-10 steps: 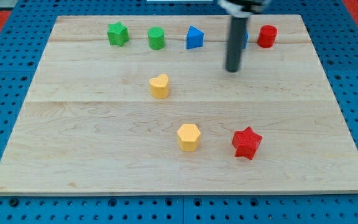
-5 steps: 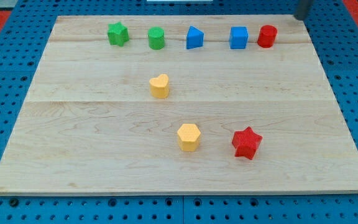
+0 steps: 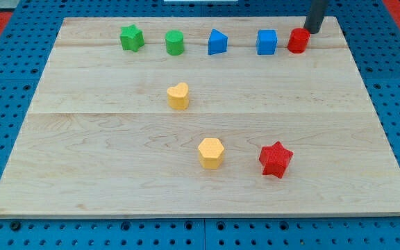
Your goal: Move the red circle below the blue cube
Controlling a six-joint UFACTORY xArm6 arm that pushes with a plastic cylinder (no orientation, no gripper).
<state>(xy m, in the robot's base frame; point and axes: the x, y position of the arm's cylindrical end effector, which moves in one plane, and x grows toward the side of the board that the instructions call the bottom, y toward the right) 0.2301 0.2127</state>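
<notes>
The red circle (image 3: 298, 40) sits near the upper right of the frame, just right of the blue cube (image 3: 267, 42) in the top row. My tip (image 3: 313, 31) is just up and right of the red circle, at its edge; I have no fingers to part or close. Leftward along that row: a blue triangular block (image 3: 217, 42), green cylinder (image 3: 175, 43), green star (image 3: 131, 37). Mid-counter (image 3: 82, 139) lies a yellow heart (image 3: 178, 96); lower, a yellow hexagon (image 3: 211, 153) and red star (image 3: 276, 159).
</notes>
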